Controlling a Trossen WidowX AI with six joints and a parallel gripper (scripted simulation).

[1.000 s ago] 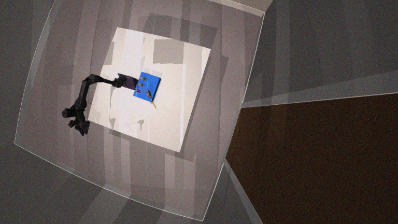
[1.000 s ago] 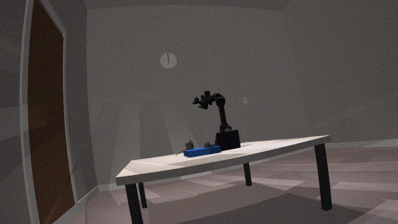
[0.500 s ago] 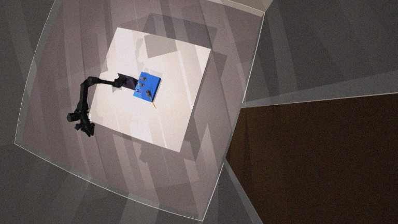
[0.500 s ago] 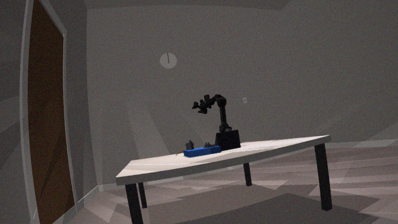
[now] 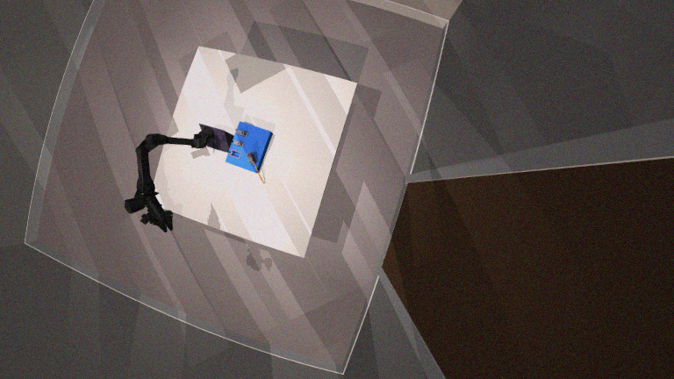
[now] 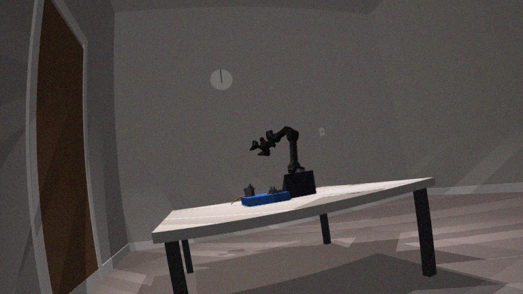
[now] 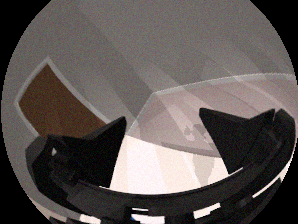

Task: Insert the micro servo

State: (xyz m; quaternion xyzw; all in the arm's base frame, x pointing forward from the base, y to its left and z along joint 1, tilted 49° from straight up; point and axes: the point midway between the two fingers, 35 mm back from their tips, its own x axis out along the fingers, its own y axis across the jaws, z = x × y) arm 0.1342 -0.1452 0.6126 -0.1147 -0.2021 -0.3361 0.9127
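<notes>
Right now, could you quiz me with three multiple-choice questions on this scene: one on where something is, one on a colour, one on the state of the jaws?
1. Where is the loose micro servo?
A. On top of the deck, near its edge
B. On the floor
C. Between the jaws

2. What colour is the deck?
A. Red
B. Blue
C. Green

3. How do the jaws of the gripper stand?
A. Shut on the servo
B. Shut on nothing
C. Open, holding nothing

Answers:
1. A: the top view shows it on the blue deck, its orange cable trailing onto the table.
2. B: it is blue in both the top and exterior views.
3. C: the wrist view shows the fingers spread wide with only table between them, high above the deck.
</notes>
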